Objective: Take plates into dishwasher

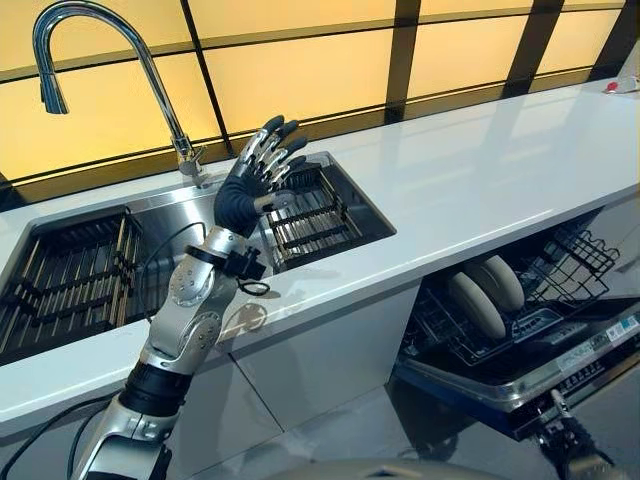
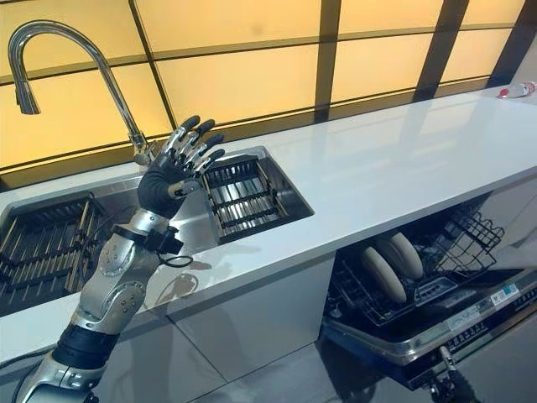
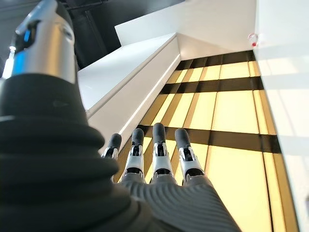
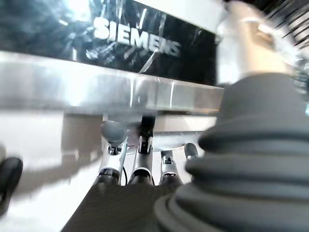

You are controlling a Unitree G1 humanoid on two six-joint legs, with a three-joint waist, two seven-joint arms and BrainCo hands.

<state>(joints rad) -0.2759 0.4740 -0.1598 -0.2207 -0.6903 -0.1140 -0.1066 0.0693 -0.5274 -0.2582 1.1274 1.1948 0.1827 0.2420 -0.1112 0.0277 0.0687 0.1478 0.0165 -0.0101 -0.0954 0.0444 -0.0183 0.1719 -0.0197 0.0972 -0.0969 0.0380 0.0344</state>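
Note:
Two white plates (image 1: pixel 477 302) stand on edge in the lower rack (image 1: pixel 560 262) of the open dishwasher, under the counter at the right. My left hand (image 1: pixel 252 182) is raised over the sink (image 1: pixel 175 215) with its fingers (image 3: pixel 158 145) straight and spread, holding nothing. I see no plate in the sink. My right hand (image 1: pixel 578 447) is low at the bottom right, by the front edge of the lowered dishwasher door (image 1: pixel 545 372). Its fingers (image 4: pixel 141 157) reach straight toward the door's edge and hold nothing.
A tall curved faucet (image 1: pixel 150 70) rises behind the sink. A dark slatted rack (image 1: pixel 70 272) fills the sink's left half and a wire basket (image 1: pixel 315 215) its right. The white counter (image 1: pixel 480 170) runs right, with a small red and white object (image 1: pixel 617 87) at its far end.

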